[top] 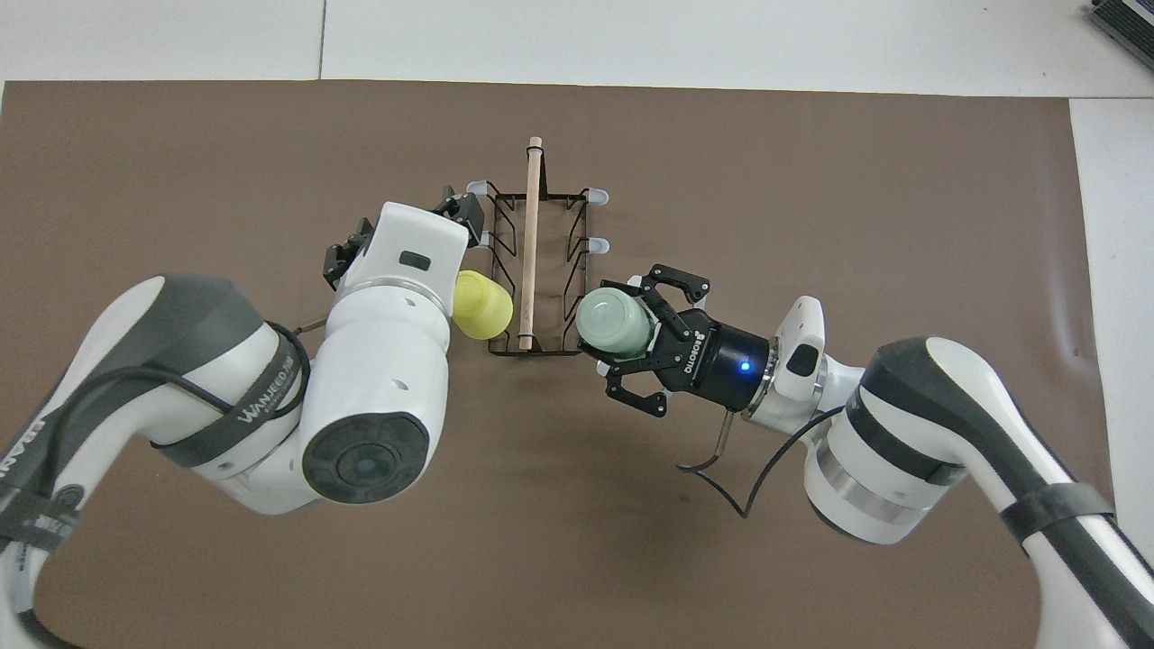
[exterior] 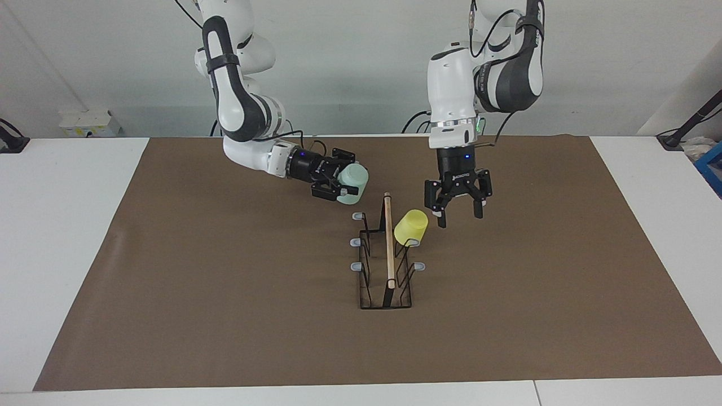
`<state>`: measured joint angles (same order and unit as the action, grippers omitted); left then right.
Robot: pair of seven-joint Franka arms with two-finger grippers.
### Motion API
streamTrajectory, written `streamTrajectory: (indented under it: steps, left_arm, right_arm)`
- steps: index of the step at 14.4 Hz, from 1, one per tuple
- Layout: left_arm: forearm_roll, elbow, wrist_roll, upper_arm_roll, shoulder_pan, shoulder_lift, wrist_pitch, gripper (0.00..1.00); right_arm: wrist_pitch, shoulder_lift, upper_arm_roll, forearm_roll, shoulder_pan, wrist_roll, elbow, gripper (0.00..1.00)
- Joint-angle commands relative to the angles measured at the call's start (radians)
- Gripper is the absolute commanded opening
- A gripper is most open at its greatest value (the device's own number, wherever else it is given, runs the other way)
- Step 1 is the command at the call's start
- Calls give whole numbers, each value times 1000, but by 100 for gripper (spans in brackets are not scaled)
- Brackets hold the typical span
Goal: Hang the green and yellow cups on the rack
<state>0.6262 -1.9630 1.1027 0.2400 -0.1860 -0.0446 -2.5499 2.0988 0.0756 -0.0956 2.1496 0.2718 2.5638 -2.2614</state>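
The yellow cup [exterior: 410,228] hangs mouth-down and tilted on a peg of the black wire rack [exterior: 385,259], on the side toward the left arm's end of the desk [exterior: 225,293]; it is the peg nearest the robots, as far as the facing view lets one judge. The left gripper [exterior: 458,217] hovers just beside that cup, pointing down at a slant, jaws apart and holding nothing. The right gripper [exterior: 344,183] reaches in almost level from the right arm's end, jaws clamped on the pale green cup [exterior: 353,179], which sits in the air just short of the rack's wooden top bar [exterior: 388,239]. To hang it well, the cup's open mouth probably needs turning toward a free grey-tipped peg [exterior: 357,216] on the right arm's side, then sliding over the tip before the jaws let go, without nudging the rack.
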Motion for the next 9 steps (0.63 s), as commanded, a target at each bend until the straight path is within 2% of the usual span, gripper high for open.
streamTrajectory:
  steps: [1,3,4,6,9]
  left_arm:
    - [-209,79,-320,-27,7,-12,109,100]
    - [-400,148,-616,-74,5,-14,242,100]
    - [-461,183,-733,-102,5,-15,316,100]
    - [-512,246,-904,-145,8,-18,436,100]
    - [-618,297,-1101,-220,8,-20,549,100]
  right_arm:
    - [-32,123,-1,108,6,113,68,0]
    - [-101,205,-1,115,4,153,112,0]
    - [-102,207,-1,116,6,153,115,0]
    - [-97,207,-3,119,12,154,118,0]
    - [-95,217,-3,122,21,156,115,0]
